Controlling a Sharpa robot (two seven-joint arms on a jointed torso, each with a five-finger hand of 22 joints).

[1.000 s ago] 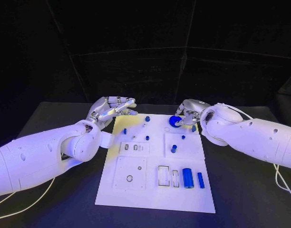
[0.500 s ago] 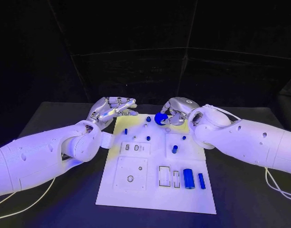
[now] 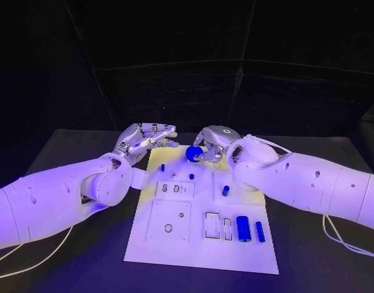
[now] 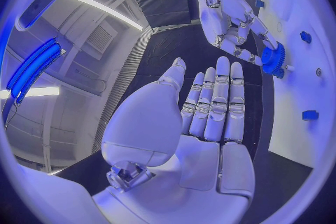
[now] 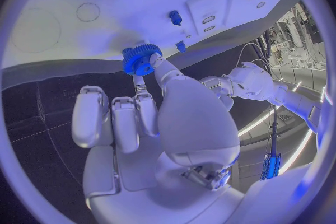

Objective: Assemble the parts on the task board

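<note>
- We see the right hand (image 3: 212, 145) pinching a blue gear (image 3: 193, 154) at its fingertips; since the earlier frames it has carried the gear leftward along the far edge of the task board (image 3: 196, 244), toward the far left corner.
- Our left hand (image 3: 143, 138) stays near that far left corner, fingers straight and side by side, holding nothing.
- Small blue parts (image 3: 242, 229) lie toward the board's near right corner.
- The board rests on the black table (image 3: 328, 244); the room behind is dark.
</note>
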